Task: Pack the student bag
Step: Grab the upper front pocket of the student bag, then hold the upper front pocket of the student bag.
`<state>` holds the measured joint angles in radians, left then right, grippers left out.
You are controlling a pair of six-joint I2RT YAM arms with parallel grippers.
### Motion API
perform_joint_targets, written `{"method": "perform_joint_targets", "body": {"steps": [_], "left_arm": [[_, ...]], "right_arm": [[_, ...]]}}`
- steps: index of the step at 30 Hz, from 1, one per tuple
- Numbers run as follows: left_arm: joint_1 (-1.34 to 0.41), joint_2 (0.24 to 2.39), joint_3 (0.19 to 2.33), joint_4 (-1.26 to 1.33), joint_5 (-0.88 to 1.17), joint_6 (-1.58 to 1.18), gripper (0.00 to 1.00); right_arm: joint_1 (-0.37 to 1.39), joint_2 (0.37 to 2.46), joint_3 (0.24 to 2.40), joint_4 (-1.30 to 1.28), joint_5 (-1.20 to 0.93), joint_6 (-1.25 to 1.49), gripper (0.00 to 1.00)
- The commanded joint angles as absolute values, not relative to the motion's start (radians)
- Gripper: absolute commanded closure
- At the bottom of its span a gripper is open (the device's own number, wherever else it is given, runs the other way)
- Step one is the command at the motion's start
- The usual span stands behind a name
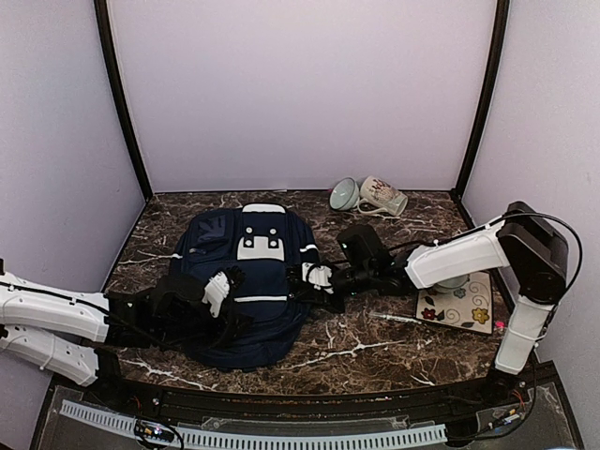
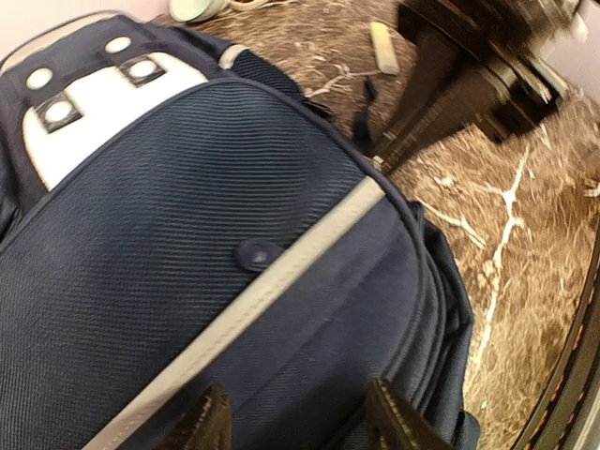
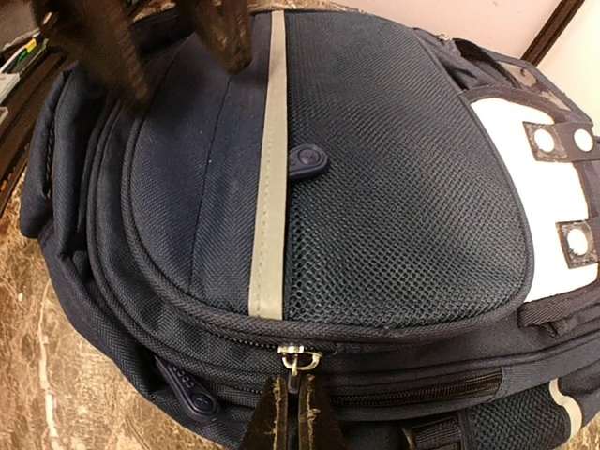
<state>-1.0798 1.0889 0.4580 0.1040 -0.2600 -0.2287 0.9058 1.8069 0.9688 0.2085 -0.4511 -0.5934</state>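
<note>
**Student bag** [image 1: 246, 281]: lies flat on the marble desk [image 1: 375, 352], left of centre in the overhead view. Its white patch [image 1: 262, 244] points toward the top of the frame.

**Left tool** [image 2: 298, 417]: fingers spread, with nothing between them. It is positioned over the bag's front panel, below the grey stripe [image 2: 281, 272] in the wrist view. Contact with the fabric cannot be told.

**Right tool** [image 3: 291, 408]: fingers pressed together, pinching the zipper pull [image 3: 297, 358] on the bag's side edge, at the bottom centre of its wrist view.

**Other items:** a mug [image 1: 384, 195] lies on its side next to a tilted bowl [image 1: 344, 194], above and right of centre. A flowered tile [image 1: 457, 305] sits at right, partly hidden by the right arm.
</note>
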Motion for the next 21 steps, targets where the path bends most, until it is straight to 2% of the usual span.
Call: {"method": "perform_joint_targets", "body": {"steps": [1, 5, 11, 15, 21], "left_arm": [[-1.157, 1.127, 0.488, 0.166, -0.331, -0.105, 0.44], [-1.22, 1.181, 0.52, 0.191, -0.389, -0.027, 0.37], [-1.253, 1.276, 0.59, 0.11, -0.477, -0.01, 0.35], [-1.261, 1.306, 0.611, 0.109, -0.547, -0.006, 0.36], [-1.259, 1.359, 0.627, 0.085, -0.705, 0.036, 0.42]], "right_arm": [[0.911, 1.758, 1.011, 0.183, -0.486, -0.519, 1.0], [0.911, 1.77, 1.056, 0.102, -0.47, -0.453, 1.0], [0.911, 1.739, 1.006, 0.126, -0.455, -0.384, 1.0], [0.911, 1.719, 0.979, 0.136, -0.452, -0.377, 1.0], [0.911, 1.686, 0.94, 0.161, -0.47, -0.371, 1.0]]}}
